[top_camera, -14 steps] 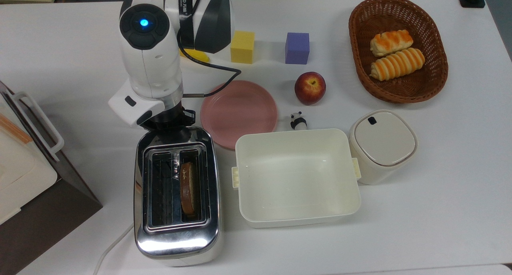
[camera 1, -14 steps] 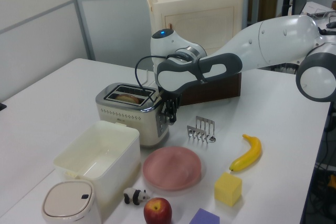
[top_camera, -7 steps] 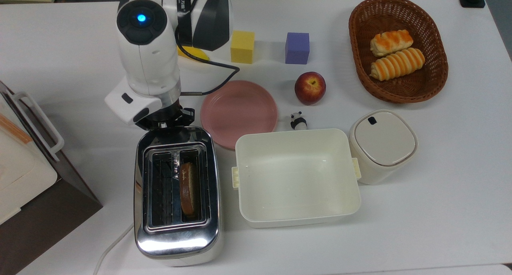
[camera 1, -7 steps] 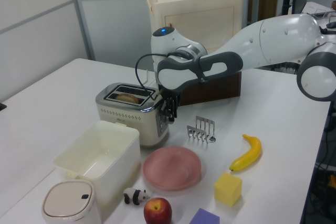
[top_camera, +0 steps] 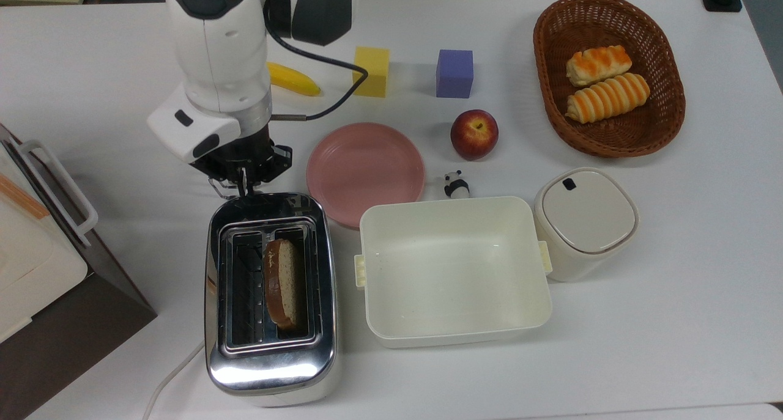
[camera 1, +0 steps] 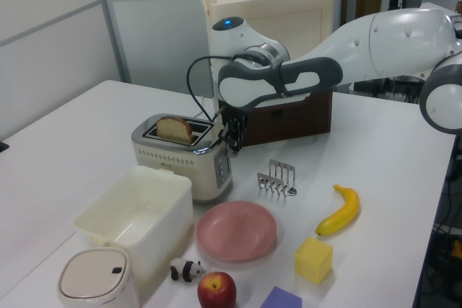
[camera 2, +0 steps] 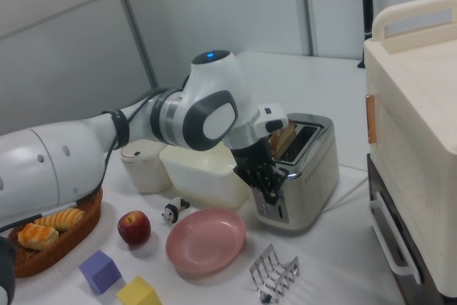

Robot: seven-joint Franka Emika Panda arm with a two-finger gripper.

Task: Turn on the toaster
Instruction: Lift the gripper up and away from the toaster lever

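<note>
Bread stands tall in one slot of the toaster, its top risen above the chrome rim; the other slot beside it holds nothing. In the top view the toaster sits on the white counter at about 7 o'clock from the middle, with its white cord trailing off toward 7 o'clock. The gripper hangs just off the toaster's 12 o'clock end in the top view, and in the left view it is level with the toaster's top edge, at the end face; the jaws are nearly shut.

At 3 o'clock of the toaster, close beside it, is a cream tub, open and with nothing in it. At 3 o'clock of the tub stands a small cream bin with its lid shut. A pink plate lies bare at about 1 o'clock of the toaster, touching neither the tub nor the toaster as far as shows. A wicker basket at 2 o'clock of the scene carries two striped bread rolls side by side.

A red apple and a toy panda sit between the plate and the basket. A wire rack stands upright near the toaster's end in the left view.
</note>
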